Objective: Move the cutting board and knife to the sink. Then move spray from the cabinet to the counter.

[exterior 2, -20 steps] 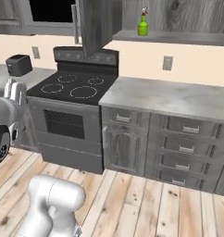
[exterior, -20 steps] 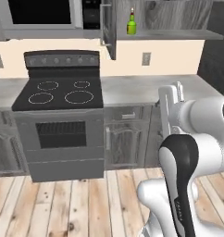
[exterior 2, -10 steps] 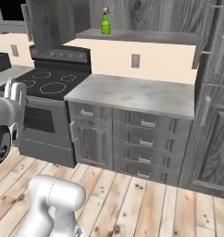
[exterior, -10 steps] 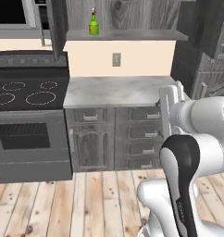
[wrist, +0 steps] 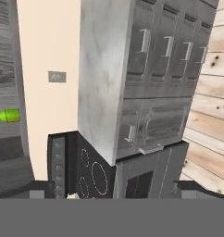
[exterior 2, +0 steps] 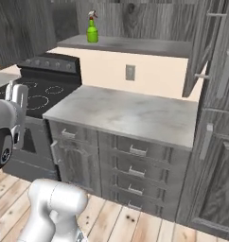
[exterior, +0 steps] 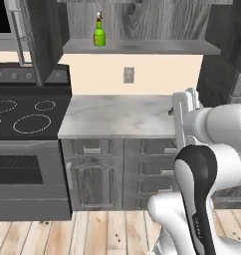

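The green spray bottle (exterior: pixel 99 32) stands upright on the light grey shelf (exterior: pixel 142 47) of the open wall cabinet (exterior 2: pixel 135 19), toward the shelf's end nearer the black stovetop (exterior: pixel 25 117). Below the shelf lies the marble counter (exterior: pixel 117 115), above grey drawers (exterior 2: pixel 135 165). The gripper (wrist: pixel 114 190) is well apart from the shelf, jaws spread wide and grasping nothing.

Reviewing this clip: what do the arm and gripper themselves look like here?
The arm is glossy white with rounded, bulbous links and a black band wrapping one joint. Faint small lettering runs down the lower link, too small to read. No cables show. The gripper has two small dark, blocky finger tips.
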